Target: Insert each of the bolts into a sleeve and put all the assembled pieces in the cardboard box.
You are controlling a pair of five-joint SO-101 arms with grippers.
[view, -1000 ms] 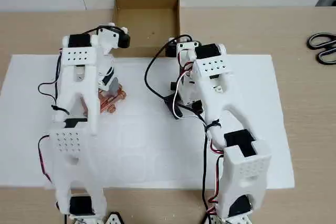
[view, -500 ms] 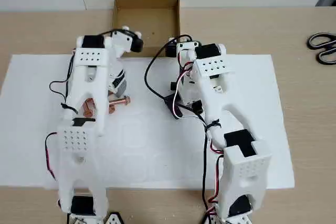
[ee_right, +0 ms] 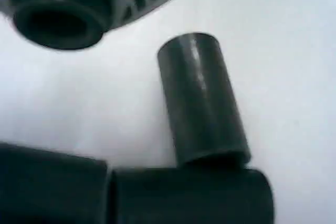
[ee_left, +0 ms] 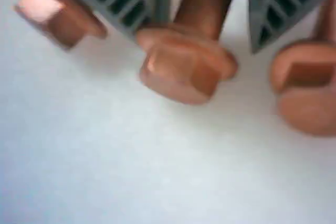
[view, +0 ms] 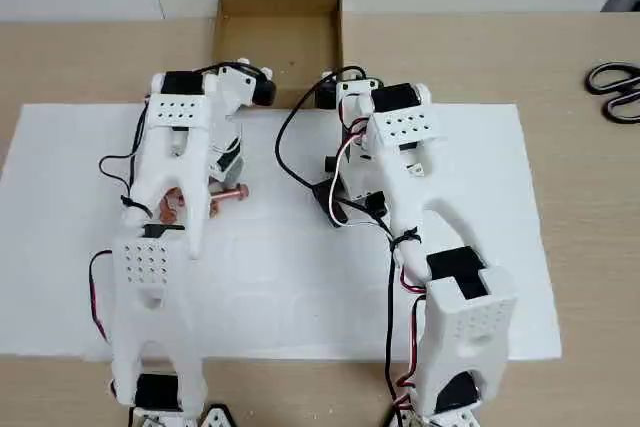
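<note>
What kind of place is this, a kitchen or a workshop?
Most likely a robotics lab or workshop bench. A small left arm and right arm sit at a wooden table over a white sheet, with copper bolts, black sleeves and a cardboard box.

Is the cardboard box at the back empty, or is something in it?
Empty. From above, the floor of the cardboard box is bare brown, with nothing lying on it.

No legible text, label, brand, number or sign on any surface
</note>
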